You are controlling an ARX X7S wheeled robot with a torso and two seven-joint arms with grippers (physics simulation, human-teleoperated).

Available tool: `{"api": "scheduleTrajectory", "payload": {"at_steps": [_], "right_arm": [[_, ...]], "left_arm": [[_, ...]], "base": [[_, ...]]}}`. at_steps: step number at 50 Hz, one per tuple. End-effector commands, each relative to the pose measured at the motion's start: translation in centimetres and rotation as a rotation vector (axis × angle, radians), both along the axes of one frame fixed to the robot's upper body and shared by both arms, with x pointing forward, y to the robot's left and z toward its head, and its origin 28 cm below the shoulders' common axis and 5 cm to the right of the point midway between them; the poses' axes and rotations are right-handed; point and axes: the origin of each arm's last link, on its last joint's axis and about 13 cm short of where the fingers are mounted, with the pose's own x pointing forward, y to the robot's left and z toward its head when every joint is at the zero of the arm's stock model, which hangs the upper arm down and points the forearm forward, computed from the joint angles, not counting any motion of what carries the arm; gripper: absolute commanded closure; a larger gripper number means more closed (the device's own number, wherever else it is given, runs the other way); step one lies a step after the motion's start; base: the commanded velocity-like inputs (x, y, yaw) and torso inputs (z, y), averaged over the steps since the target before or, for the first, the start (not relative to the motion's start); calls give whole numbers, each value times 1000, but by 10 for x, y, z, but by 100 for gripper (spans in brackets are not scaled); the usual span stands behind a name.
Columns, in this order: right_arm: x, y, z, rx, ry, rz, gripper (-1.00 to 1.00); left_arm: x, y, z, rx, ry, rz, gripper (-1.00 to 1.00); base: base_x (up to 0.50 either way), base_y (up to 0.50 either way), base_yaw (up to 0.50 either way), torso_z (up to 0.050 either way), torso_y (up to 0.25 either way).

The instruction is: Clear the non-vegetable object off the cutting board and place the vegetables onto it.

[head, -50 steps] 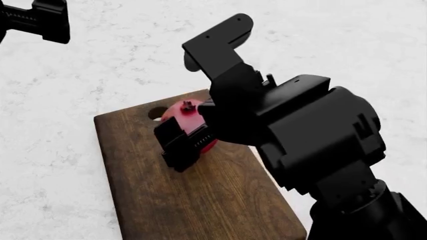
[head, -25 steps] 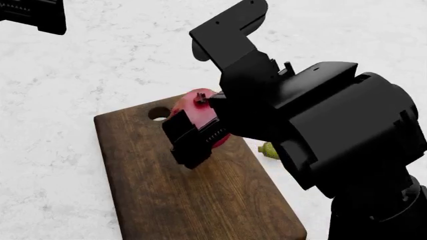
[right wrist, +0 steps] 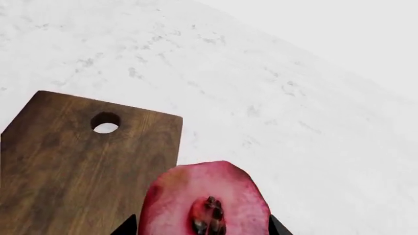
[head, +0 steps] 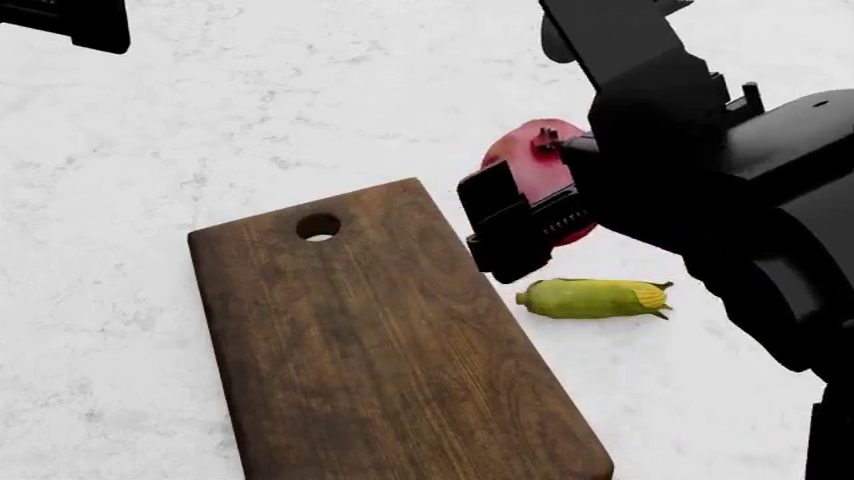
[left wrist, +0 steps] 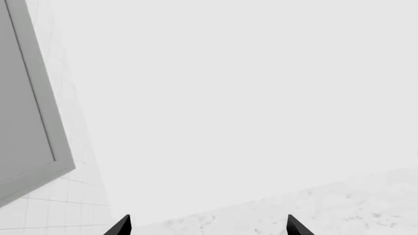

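Right gripper (head: 534, 215) is clamped on the glossy red round fruit (head: 527, 160), up in the air beside the dark brown wooden cutting board (head: 374, 350), above the white speckled counter (head: 200, 120). Green-husked, yellow-tipped corn ear (head: 594, 298) lies just beside the board. Left gripper's (left wrist: 207, 230) fingers spread, holding nothing.

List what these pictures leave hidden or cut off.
- Ginger-like root: in no view.
- Left pincer: only its two tips show in the left wrist view; the frame edge cuts the rest.
- Red fruit: the right pincer and arm hide much of it in the head view.
- Cutting board: near end cut by the head view's edge.
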Motion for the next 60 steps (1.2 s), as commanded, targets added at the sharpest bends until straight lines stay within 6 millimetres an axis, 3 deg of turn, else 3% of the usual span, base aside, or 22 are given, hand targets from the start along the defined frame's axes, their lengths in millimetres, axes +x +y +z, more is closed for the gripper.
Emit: {"api": "scheduleTrajectory", "payload": {"at_steps": [1,9,28,45,54,60], "right_arm": [[-2,-23,2,32,-52,-125,100],[-7,-43,-7,4,-56,-242,100],[-45,-86,-15,38,-73,-486,100],[-87,-135,-48,38,-1,-768,100],[-97,-144,-62,53,16,-857,100],[-98,-145,-88,69,75,-869,100]], "left_arm": [[-1,-2,3,-24,10,-54,-100],[-1,-3,3,-30,10,-55,-100],[-5,-2,6,-29,1,-58,-100],[-4,-3,10,-25,-7,-61,-100],[-4,-4,9,-23,-8,-61,-100],[-5,-4,8,-25,-5,-61,-100]], "base": [[0,0,0,0,0],[0,0,0,0,0],[0,0,0,0,0],[0,0,0,0,0],[0,0,0,0,0],[0,0,0,0,0]]}}
